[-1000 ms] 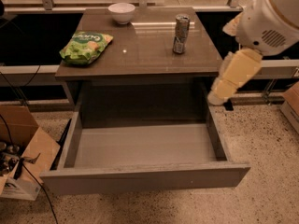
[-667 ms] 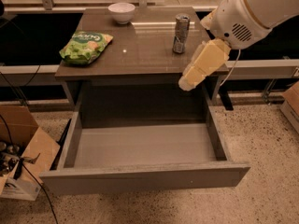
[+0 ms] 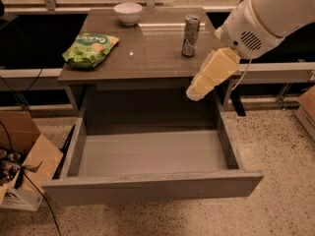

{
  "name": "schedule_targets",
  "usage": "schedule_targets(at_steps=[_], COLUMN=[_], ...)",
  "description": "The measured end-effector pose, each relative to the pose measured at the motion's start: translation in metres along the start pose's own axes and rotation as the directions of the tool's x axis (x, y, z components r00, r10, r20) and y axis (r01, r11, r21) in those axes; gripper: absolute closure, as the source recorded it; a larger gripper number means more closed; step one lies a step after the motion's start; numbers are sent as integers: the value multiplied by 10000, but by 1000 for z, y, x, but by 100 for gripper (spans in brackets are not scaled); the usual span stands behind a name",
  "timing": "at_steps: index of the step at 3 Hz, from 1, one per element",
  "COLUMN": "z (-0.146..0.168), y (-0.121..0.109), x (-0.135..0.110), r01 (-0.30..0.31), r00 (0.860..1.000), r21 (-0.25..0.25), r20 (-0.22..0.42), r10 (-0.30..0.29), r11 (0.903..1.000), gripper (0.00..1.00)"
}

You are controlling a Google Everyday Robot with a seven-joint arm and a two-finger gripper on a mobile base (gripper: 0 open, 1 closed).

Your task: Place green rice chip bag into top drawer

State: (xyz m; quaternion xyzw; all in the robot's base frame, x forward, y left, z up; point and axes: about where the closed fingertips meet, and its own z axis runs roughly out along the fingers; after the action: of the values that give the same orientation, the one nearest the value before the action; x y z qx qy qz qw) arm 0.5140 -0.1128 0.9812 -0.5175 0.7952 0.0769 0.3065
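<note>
Nearest the camera, the plain flat grey front panel of the top drawer [image 3: 152, 191] is seen, with the wide, shallow box behind it standing open and its smooth matte floor exposed. To the left, a cardboard box [image 3: 22, 181] with open flaps is cut off by the picture edge, and dark cables are draped over it on a speckled floor [image 3: 285, 146]. Above the drawer's right rear corner, just at the table's front edge, the pale cream, blocky gripper [image 3: 194, 92] is held pointing down and leftward. Whether it is open or closed cannot be told; nothing is seen in its grasp, and no contact with the table can be made out. The white rounded arm housing [image 3: 266, 14], marked by a vent grille, is cropped at the upper right. On the glossy brown table [image 3: 147, 53], the crinkly, puffy green rice chip bag [image 3: 91, 48] is laid near the left edge, well apart from the gripper. A silver can [image 3: 191, 35] is stood upright on the right, and a white bowl [image 3: 128, 13] is placed at the back.
</note>
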Motion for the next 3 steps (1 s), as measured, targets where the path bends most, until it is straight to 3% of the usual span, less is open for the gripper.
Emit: schedule_targets(at_steps=[1,3], z=[39,135], y=[-3,-35], x=[-6,-48], r01=[-762,-1789], r00=[9967,9716], r21=[-7,291], r20=[289,1624], r10=[761,1720], r11=[9971,9834], gripper=[0,0])
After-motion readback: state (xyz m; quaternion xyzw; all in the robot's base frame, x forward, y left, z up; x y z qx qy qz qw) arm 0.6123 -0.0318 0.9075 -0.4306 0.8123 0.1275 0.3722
